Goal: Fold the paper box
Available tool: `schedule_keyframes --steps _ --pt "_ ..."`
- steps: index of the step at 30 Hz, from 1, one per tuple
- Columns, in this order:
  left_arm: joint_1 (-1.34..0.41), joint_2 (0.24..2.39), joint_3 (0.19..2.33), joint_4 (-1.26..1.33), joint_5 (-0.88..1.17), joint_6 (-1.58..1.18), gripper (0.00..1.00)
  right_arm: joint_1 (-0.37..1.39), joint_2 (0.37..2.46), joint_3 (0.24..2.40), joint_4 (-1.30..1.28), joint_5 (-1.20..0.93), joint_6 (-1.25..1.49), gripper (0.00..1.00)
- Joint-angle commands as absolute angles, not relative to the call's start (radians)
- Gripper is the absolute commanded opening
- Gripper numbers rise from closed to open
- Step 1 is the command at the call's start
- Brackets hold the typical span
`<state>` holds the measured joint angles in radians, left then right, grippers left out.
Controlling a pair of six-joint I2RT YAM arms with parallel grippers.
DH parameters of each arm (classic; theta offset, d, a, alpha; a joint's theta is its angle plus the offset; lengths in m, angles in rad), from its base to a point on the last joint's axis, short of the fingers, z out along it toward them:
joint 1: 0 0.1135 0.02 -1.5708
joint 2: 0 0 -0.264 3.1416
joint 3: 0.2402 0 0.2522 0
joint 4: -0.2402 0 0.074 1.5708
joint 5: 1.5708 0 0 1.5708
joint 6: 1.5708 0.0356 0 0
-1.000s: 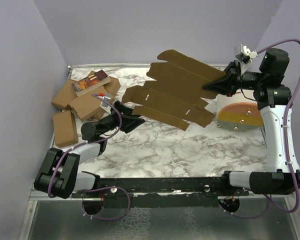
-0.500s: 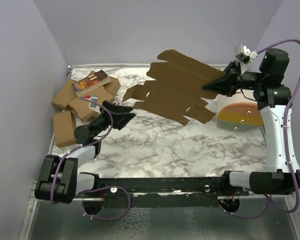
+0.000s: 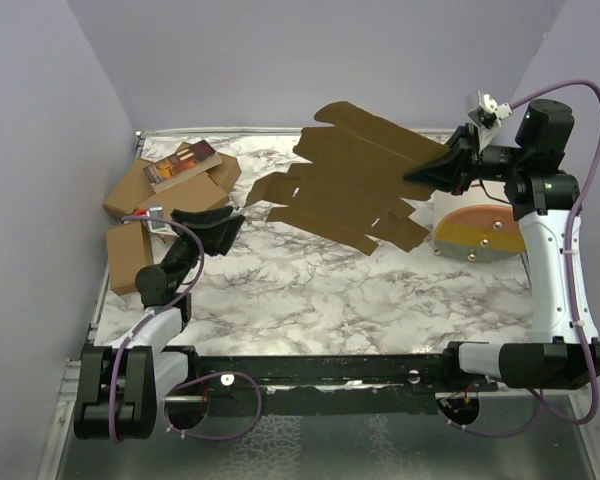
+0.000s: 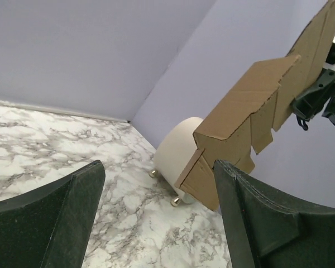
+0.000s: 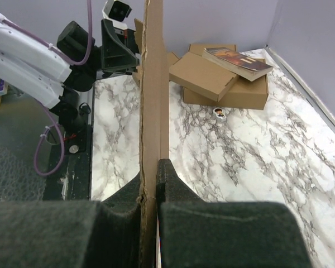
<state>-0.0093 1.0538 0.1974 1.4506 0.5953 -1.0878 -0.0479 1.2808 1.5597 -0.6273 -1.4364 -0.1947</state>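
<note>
Right gripper (image 3: 430,172) pinches the flat paper box (image 3: 355,185) in mid-air; left gripper (image 3: 225,228) is wide open and empty.
Left gripper hovers well above the left side of the marble table (image 3: 380,290), jaws spread, nothing between them, aimed at the sheet but apart from it. The box is an unfolded die-cut brown sheet, flaps and creases showing, tilted, off the table, spanning from centre to back right. Right wrist view: both pads are clamped on the sheet's edge. A white cylinder (image 3: 458,205) with an orange rim lies under that gripper. Back left: a heap of brown cartons (image 3: 145,205) with a book (image 3: 180,163) on top.
</note>
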Motion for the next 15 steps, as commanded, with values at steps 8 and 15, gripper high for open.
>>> schedule_keyframes --steps 8,15 --pt "0.014 1.287 0.286 1.6 0.654 -1.235 0.77 -0.054 1.313 1.575 -0.597 -1.443 -0.184 0.01" --pt "0.013 1.417 0.338 1.781 0.704 -1.353 0.73 -0.054 1.332 1.595 -0.585 -1.453 -0.162 0.01"
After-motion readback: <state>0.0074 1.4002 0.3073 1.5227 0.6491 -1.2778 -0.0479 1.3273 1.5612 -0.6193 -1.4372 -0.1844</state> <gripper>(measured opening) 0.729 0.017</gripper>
